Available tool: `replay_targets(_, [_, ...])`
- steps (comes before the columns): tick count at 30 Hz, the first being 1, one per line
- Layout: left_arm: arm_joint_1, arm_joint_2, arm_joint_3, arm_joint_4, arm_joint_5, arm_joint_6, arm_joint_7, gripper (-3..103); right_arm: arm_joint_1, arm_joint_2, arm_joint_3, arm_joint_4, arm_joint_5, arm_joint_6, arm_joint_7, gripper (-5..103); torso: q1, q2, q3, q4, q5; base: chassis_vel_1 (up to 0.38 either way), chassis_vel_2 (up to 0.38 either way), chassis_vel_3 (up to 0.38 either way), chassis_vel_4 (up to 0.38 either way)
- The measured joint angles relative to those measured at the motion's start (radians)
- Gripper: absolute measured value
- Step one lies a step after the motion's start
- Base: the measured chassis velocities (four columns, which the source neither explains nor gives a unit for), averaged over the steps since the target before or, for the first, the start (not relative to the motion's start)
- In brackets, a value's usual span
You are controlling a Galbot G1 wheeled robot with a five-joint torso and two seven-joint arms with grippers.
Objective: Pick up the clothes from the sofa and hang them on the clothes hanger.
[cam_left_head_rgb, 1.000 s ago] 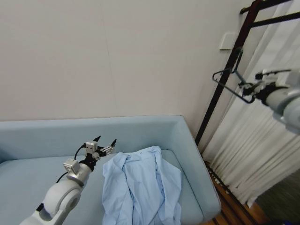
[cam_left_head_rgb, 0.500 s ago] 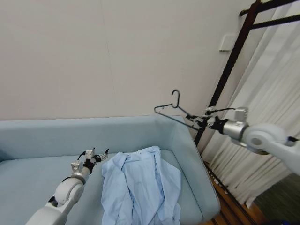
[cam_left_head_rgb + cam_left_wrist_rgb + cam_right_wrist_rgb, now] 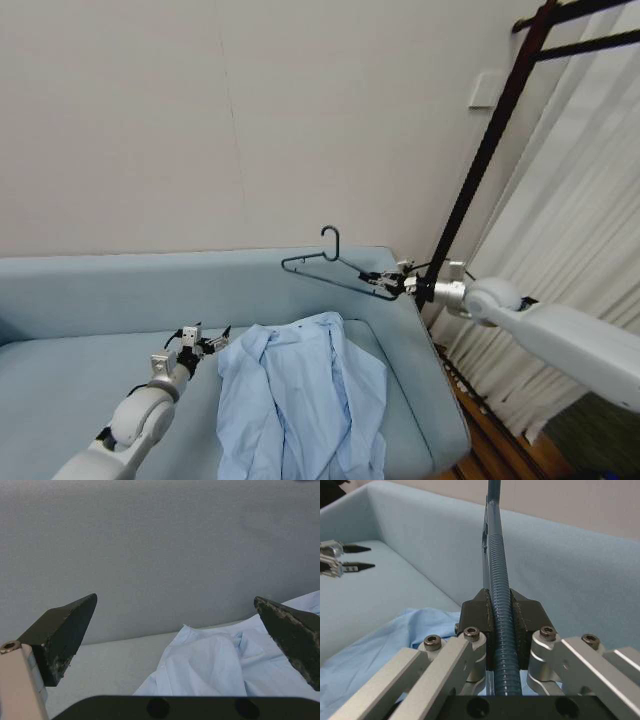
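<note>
A light blue shirt [image 3: 300, 395] lies crumpled on the pale blue sofa [image 3: 60, 300]. My left gripper [image 3: 207, 340] hovers open just left of the shirt's collar; in the left wrist view its dark fingertips [image 3: 65, 632] stand wide apart with the shirt [image 3: 215, 665] ahead. My right gripper [image 3: 385, 282] is shut on a dark clothes hanger [image 3: 325, 262], held in the air above the sofa's back, over the shirt. In the right wrist view the hanger's ribbed bar [image 3: 498, 645] sits clamped between the pads.
A dark clothes rack [image 3: 490, 140] stands at the right beside white curtains [image 3: 560, 280]. The sofa's right arm [image 3: 415, 370] borders the shirt. Open seat cushion [image 3: 60, 390] lies to the left. A wooden floor strip [image 3: 490, 440] shows at bottom right.
My right arm has swung the hanger from the rack leftward and down toward the sofa. The left gripper has dropped and settled near the shirt's collar.
</note>
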Motion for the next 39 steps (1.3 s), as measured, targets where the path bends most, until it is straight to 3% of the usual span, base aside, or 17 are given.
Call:
replay_targets(8, [0.028,-0.024,-0.016,0.0,0.022,-0.013,0.002,100,-0.18,0.001,0.134,0.084,-0.09,0.026,0.088,12,0.0,0.0,0.0,-0.0005,-0.0006,0.0,0.0,0.0,0.0])
replay_targets(10, [0.04,-0.031,-0.032,0.006,0.029,-0.018,0.0,100,-0.279,0.028,0.234,0.101,-0.126,-0.004,0.089,12,0.0,0.0,0.0,0.0001,-0.0004,0.0,0.0,0.0,0.0])
replay_targets(17, [-0.003,-0.033,-0.023,0.102,0.003,-0.012,-0.013,100,-0.364,0.103,0.281,0.064,-0.204,-0.071,0.049,12,0.0,0.0,0.0,-0.0001,-0.0004,0.0,0.0,0.0,0.0])
replay_targets(21, [-0.119,-0.015,0.027,0.252,-0.104,0.02,0.045,100,-0.327,0.138,0.242,0.02,-0.194,-0.095,0.001,12,0.0,0.0,0.0,-0.0002,-0.0004,0.0,0.0,0.0,0.0])
replay_targets(27, [-0.261,-0.021,0.114,0.427,-0.238,0.037,0.097,100,-0.341,0.163,0.237,0.021,-0.204,-0.1,0.0,12,0.0,0.0,0.0,-0.0002,-0.0001,0.0,0.0,0.0,0.0])
replay_targets(31, [-0.399,-0.076,0.188,0.625,-0.299,0.044,0.187,100,-0.364,0.168,0.238,0.055,-0.206,-0.1,0.052,12,0.0,0.0,0.0,-0.0002,-0.0004,0.0,0.0,0.0,0.0])
replay_targets(39, [-0.574,-0.194,0.273,0.852,-0.349,0.068,0.272,100,-0.362,0.187,0.235,0.061,-0.208,-0.102,0.106,12,0.0,0.0,0.0,-0.0005,0.0,0.0,0.0,0.0,0.0])
